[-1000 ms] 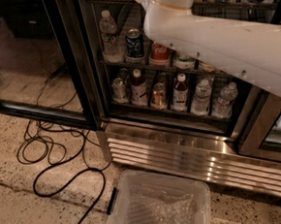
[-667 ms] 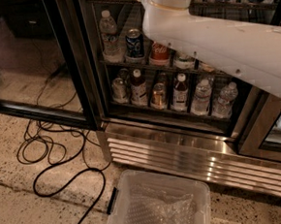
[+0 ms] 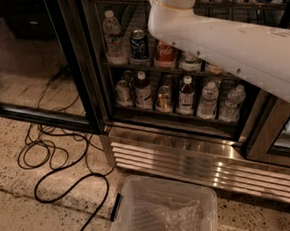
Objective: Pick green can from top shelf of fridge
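The fridge (image 3: 93, 66) stands open, and its louvred steel base (image 3: 188, 156) is below. My white arm (image 3: 230, 45) comes in from the right and rises past the top edge of the view in front of the racks. The gripper is above the view and does not show. The green can is out of view. The highest visible rack (image 3: 236, 4) shows at the top edge, with blue cans standing on it at the right. On the rack below stand a water bottle (image 3: 112, 35), a dark can (image 3: 139, 43) and a red cola can (image 3: 165, 53).
The lowest rack holds several bottles and two cans (image 3: 163, 98). The glass door (image 3: 30, 61) is swung open to the left. Black cables (image 3: 53, 165) loop across the speckled floor. A clear plastic bin (image 3: 137, 208) sits on the floor in front of the base grille.
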You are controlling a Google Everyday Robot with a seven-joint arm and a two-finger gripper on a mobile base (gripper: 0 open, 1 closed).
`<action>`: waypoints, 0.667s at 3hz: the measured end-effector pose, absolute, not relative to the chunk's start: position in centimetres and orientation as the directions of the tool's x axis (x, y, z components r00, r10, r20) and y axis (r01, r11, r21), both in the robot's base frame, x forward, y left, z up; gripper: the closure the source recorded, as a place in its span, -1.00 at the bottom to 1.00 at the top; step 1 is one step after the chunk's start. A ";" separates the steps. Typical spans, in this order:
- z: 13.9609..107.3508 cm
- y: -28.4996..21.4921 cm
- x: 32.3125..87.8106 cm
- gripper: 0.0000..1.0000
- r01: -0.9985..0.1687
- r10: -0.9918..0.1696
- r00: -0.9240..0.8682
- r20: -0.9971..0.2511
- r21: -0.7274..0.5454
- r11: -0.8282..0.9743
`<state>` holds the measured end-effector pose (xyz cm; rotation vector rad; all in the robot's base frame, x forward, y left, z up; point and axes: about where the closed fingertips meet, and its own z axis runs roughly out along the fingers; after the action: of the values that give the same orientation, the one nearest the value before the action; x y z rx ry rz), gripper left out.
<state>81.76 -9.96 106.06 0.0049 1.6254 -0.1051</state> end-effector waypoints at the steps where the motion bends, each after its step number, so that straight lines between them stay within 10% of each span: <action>1: 106.0 -10.5 82.6 -0.38 0.081 -0.058 -0.055 -0.997 -0.062 0.995; 2: 106.4 -10.9 83.4 -0.34 0.094 -0.051 -0.042 -0.998 -0.055 0.994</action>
<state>83.36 -10.92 106.35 0.0328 1.6087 -0.1172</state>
